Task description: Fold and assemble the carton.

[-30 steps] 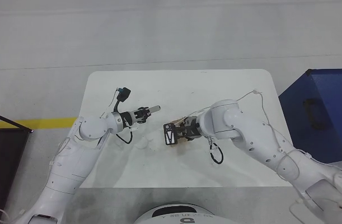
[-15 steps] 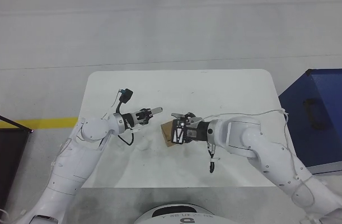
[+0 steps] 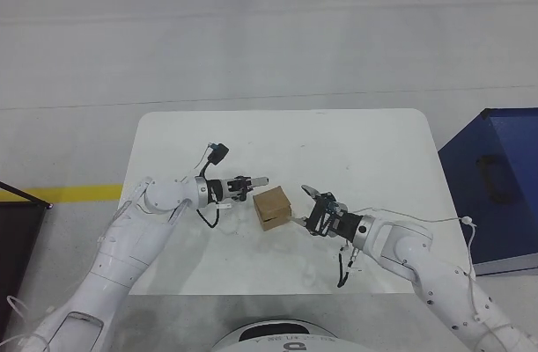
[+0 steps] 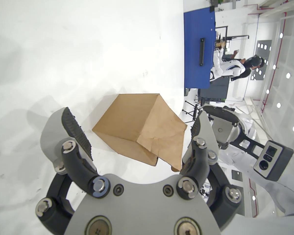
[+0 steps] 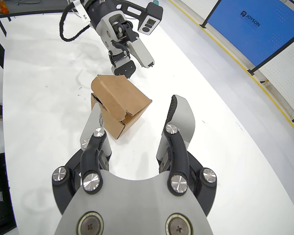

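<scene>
A small brown carton [image 3: 273, 207] stands folded into a box near the middle of the white table [image 3: 365, 145], free of both grippers. My left gripper [image 3: 254, 183] is open just left of it; in the left wrist view the carton [image 4: 137, 123] lies between its spread fingers [image 4: 74, 129]. My right gripper [image 3: 311, 209] is open just right of the carton. In the right wrist view the carton [image 5: 120, 99] shows an end flap not fully tucked, with one finger [image 5: 96, 116] beside it and the left gripper [image 5: 134, 67] behind it.
A blue cabinet [image 3: 506, 194] stands off the table's right edge. A black rack [image 3: 4, 233] is on the floor at the left. Bare table surface lies behind and to both sides of the carton.
My right gripper has let go of the carton and drawn back to the right, now open. The carton rests on the table. My left gripper has moved right, up to the carton.
</scene>
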You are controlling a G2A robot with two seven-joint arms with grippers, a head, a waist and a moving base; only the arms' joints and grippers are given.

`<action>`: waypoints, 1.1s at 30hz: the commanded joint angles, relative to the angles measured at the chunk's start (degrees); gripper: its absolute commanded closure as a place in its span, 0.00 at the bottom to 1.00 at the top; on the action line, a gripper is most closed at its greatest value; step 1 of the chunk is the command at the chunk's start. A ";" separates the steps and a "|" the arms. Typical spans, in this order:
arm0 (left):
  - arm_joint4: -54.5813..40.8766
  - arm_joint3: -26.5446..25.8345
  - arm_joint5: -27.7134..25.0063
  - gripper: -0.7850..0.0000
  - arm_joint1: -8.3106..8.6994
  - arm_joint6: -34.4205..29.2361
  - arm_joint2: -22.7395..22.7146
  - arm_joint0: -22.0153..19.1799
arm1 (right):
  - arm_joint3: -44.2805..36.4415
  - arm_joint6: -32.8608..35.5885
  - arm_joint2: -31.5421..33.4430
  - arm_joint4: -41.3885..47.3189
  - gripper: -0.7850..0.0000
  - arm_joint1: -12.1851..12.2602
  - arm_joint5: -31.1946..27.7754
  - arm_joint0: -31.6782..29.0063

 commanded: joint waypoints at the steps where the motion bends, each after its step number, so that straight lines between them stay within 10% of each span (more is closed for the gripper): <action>1: -0.82 1.09 -2.21 0.03 -0.13 -0.38 0.26 -0.53 | 0.21 -0.52 0.14 0.17 0.29 -0.08 0.19 -0.25; 11: -0.58 4.07 -6.65 0.17 -1.14 0.11 3.74 -2.66 | 0.90 -0.18 -0.83 0.59 0.46 -0.74 -0.31 0.15; 33: 0.29 4.26 -6.78 0.20 -1.60 -1.16 6.05 -3.48 | 4.28 4.74 -3.21 1.11 0.44 -2.23 -2.18 3.01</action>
